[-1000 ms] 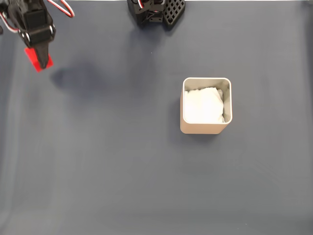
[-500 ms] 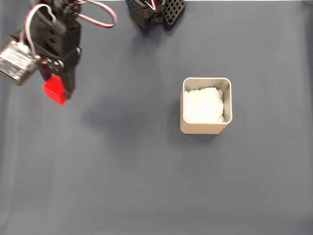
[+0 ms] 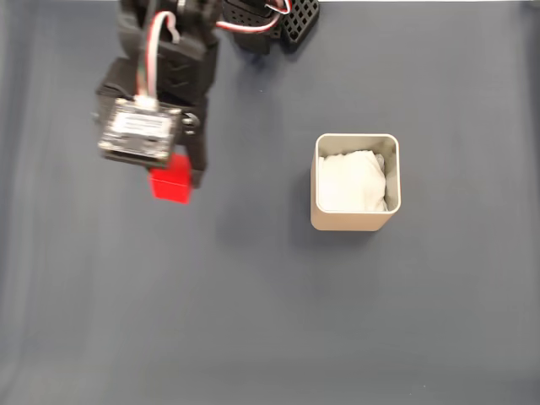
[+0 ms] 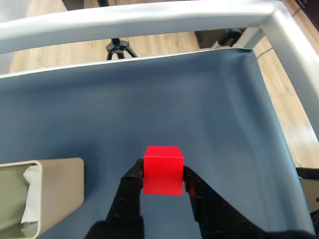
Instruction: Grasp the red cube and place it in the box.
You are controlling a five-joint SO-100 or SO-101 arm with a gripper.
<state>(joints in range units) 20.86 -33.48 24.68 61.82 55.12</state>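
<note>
The red cube (image 3: 171, 186) hangs above the dark blue cloth, held between the black fingers of my gripper (image 3: 181, 179), which is shut on it. In the wrist view the red cube (image 4: 162, 170) sits squeezed at the tips of my gripper (image 4: 163, 175), lifted off the cloth. The box (image 3: 355, 222), beige-grey with white padding inside, stands to the right of the cube in the fixed view, a good gap away. In the wrist view the box (image 4: 55, 189) shows at the lower left edge.
The arm's black base (image 3: 270, 21) stands at the top edge of the fixed view. The dark blue cloth (image 3: 270, 321) covers the table. A metal frame rail (image 4: 149, 22) and wooden floor lie beyond the cloth's far edge in the wrist view.
The gripper has carried the red cube from the top left corner down and to the right, toward the box. The box has not moved.
</note>
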